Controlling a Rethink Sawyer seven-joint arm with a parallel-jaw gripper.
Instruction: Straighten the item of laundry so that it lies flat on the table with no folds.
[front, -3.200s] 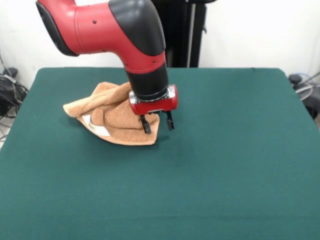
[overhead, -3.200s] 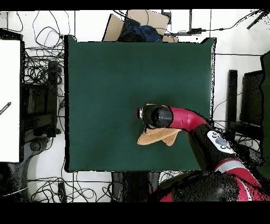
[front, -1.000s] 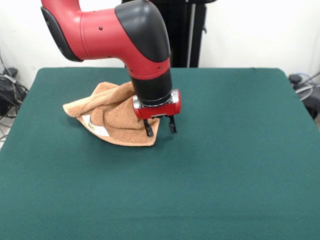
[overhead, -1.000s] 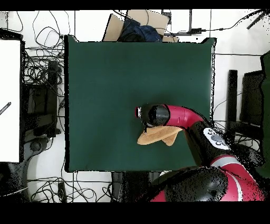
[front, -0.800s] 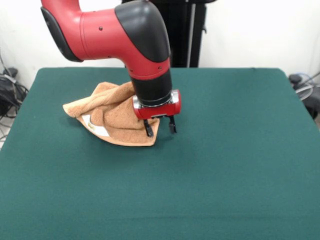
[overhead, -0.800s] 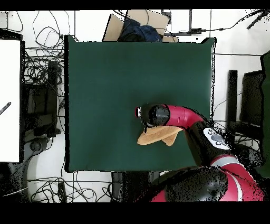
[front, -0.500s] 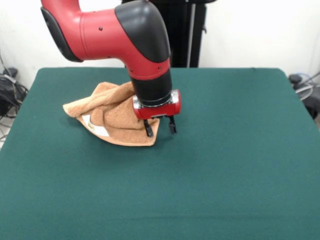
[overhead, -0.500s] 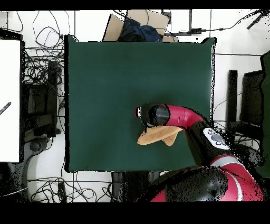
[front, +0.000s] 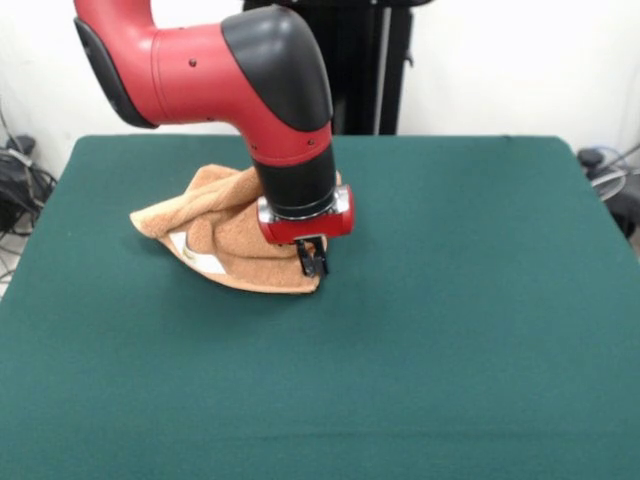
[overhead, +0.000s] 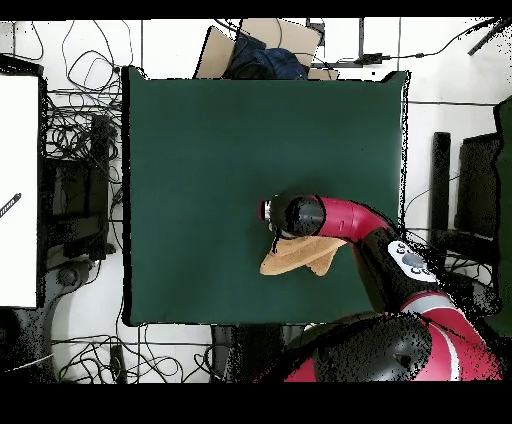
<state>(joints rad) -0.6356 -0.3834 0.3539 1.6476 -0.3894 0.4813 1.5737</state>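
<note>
My gripper (front: 313, 264) was spread wide half a second ago, and its 2 fingers are now pinched together on the corner of the towel (front: 228, 240) at about 4 o'clock of the heap. The towel lies bunched in folds on the table (front: 470, 330), around 10 o'clock from the table's middle in the front view, white label (front: 196, 255) showing. With the corner caught, I judge I can drag it outward to open the folds.

The towel (front: 235, 240) is showing orange-tan terry with a small white label (front: 197, 254) at its edge. The table (front: 450, 330) is showing plain dark green. The arm (front: 230, 70) is showing red with black sections, and the gripper (front: 313, 262) is showing black.
</note>
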